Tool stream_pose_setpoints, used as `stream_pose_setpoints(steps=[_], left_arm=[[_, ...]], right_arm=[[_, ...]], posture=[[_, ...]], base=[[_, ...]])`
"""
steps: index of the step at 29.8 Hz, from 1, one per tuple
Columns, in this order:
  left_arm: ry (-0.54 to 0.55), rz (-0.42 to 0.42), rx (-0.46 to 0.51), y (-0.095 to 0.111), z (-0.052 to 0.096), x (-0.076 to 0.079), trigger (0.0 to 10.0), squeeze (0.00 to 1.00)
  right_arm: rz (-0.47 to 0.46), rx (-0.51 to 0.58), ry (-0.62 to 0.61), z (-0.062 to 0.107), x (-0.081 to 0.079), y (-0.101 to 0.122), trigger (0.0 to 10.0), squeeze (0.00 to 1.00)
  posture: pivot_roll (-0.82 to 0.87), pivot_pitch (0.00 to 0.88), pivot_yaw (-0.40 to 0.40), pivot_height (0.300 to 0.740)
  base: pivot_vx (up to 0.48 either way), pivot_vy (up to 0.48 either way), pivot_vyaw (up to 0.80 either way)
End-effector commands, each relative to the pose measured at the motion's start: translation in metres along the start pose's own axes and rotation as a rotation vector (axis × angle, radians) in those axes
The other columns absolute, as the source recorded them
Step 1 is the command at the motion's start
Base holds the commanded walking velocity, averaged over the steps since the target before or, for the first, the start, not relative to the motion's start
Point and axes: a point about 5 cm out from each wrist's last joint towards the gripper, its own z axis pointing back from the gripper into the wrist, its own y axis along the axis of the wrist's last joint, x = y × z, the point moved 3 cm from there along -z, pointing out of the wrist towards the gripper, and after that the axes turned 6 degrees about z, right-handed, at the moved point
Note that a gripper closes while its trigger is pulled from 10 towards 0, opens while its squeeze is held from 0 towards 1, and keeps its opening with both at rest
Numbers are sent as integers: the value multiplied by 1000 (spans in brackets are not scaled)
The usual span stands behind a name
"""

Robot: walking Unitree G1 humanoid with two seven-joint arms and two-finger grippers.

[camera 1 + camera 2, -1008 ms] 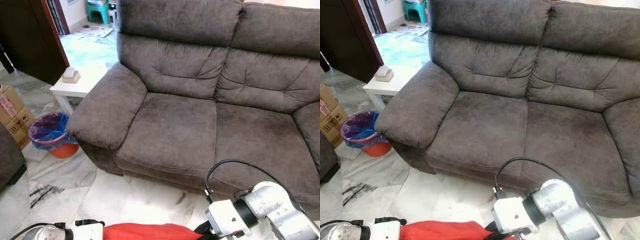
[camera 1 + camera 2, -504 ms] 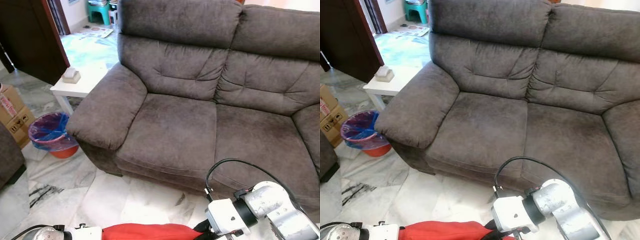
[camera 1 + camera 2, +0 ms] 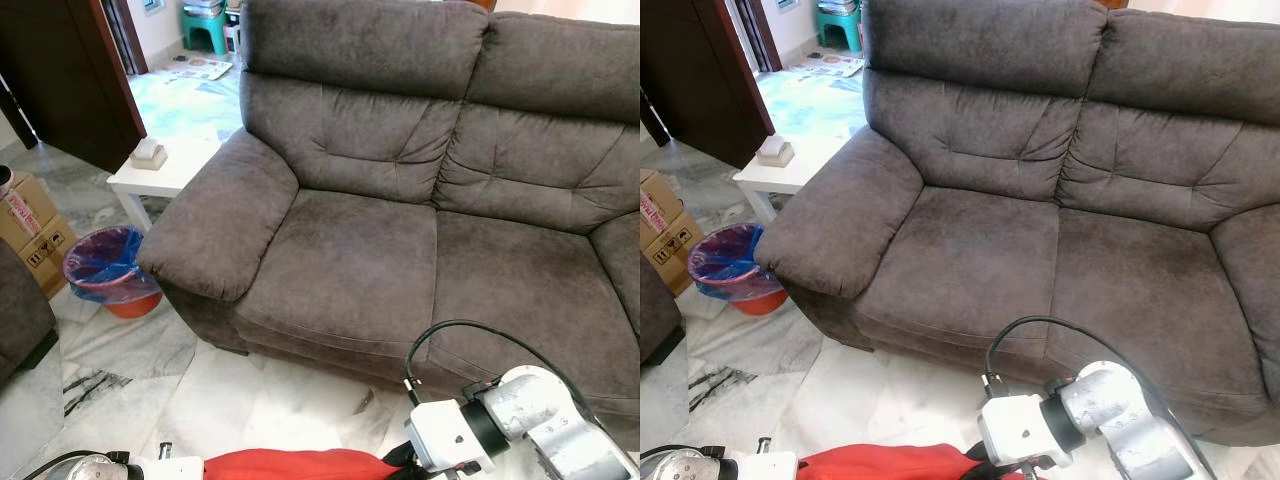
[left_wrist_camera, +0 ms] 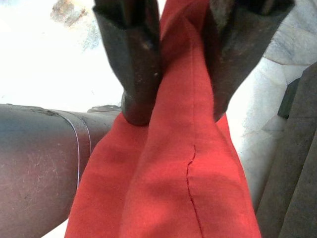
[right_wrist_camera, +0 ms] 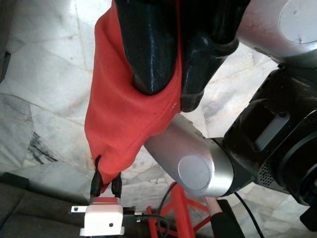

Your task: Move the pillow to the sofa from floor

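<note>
Hardly any writing could be read. The cardboard box at the left edge of the head views, standing beside the bin, carried red lettering along one side, too small and too slanted to make out as words. Below that lettering the box bore small black handling symbols, among them what looked like upward arrows, though their details were not clear. The papers on the floor in the far room showed coloured print, but no word could be read.
</note>
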Motion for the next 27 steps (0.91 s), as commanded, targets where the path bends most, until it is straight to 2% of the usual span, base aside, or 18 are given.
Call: stream_pose_setpoints(steps=[1,21,24,27], left_arm=[[-16,-10,-11,-3,3,2,0,0],[10,18,-4,-1,1,0,0,0],[25,21,3,0,2,-2,0,0],[62,44,38,8,1,-12,0,0]], right_arm=[[67,38,-10,1,5,12,10000,0],[37,34,-32,-2,6,5,10000,0],[26,31,-36,-2,5,3,10000,0],[-1,19,-71,-3,7,-5,10000,0]], posture=[[158,112,-21,740],[159,134,-25,740],[158,135,-24,740],[165,140,-26,740]], base=[[0,0,0],[0,0,0],[0,0,0],[0,0,0]])
